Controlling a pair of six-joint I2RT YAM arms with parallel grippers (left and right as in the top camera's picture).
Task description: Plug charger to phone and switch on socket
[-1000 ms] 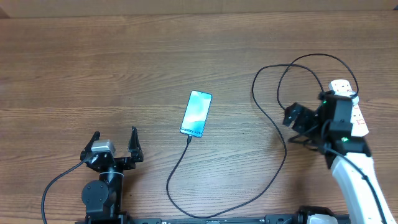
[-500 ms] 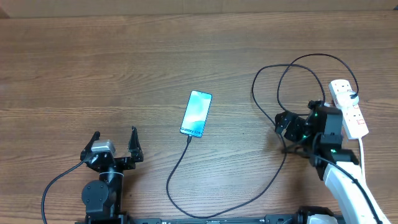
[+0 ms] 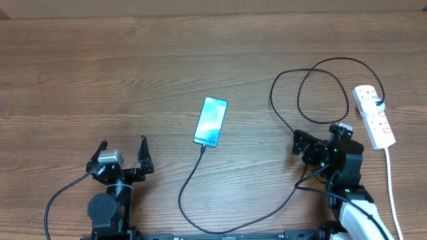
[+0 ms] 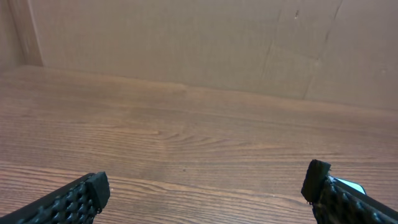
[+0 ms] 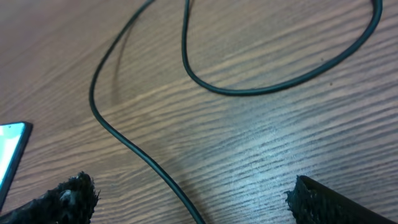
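Fingertips [image 5: 69, 194] of the right gripper [image 3: 302, 148] stand wide apart with nothing between them. The charger [image 3: 181, 200] runs across the table [image 3: 100, 67] just below and ahead of them, untouched. From there the cable trails away to the phone [image 3: 211, 121], which lies flat, screen lit, well off to these fingers' left. The left gripper [image 3: 123, 142] is equally open and empty, with the phone ahead of it and to its right.

The cable looks light, thin and limp, likely to spring back into its loops, so the firmest hold would be just behind the connector tip [image 3: 202, 149]. The phone is probably slick on the wood and may slide if pushed unbraced.

The socket [image 3: 373, 119] lies beyond the right fingers, to their right, a white plug [image 3: 377, 102] in it. Whether the tip sits fully in the phone's port cannot be told. The red switches [image 3: 382, 120] are too small to read. Both wrist views crop the phone to a sliver.
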